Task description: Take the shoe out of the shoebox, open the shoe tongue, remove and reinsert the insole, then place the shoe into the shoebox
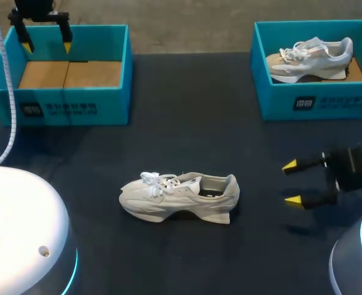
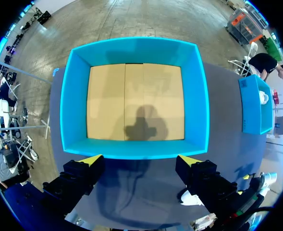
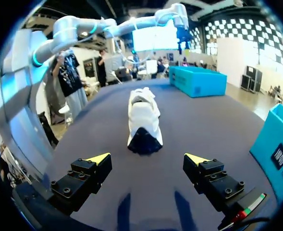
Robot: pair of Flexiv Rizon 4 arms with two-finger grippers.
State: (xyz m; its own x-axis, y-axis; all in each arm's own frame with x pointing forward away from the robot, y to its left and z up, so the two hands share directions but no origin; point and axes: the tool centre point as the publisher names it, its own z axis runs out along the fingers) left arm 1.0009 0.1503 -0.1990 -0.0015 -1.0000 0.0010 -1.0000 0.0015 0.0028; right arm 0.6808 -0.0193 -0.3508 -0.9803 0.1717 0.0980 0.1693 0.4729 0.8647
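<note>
A pale cream shoe (image 1: 179, 196) with white laces lies on its sole in the middle of the dark table, toe toward the left. In the right wrist view the shoe (image 3: 143, 119) sits ahead of my right gripper (image 3: 147, 158), heel nearest. My right gripper (image 1: 292, 182) hangs open to the right of the shoe, well apart from it. An empty teal shoebox (image 1: 64, 74) with a cardboard floor stands at the back left. My left gripper (image 1: 45, 38) hovers open above its near side. Seen from the left wrist, the shoebox (image 2: 135, 98) lies just ahead of the left gripper (image 2: 140, 158).
A second teal shoebox (image 1: 316, 92) at the back right holds another pale shoe (image 1: 313, 56). In the right wrist view, part of this box (image 3: 278, 149) stands beside my right gripper. My arm bases occupy the front corners.
</note>
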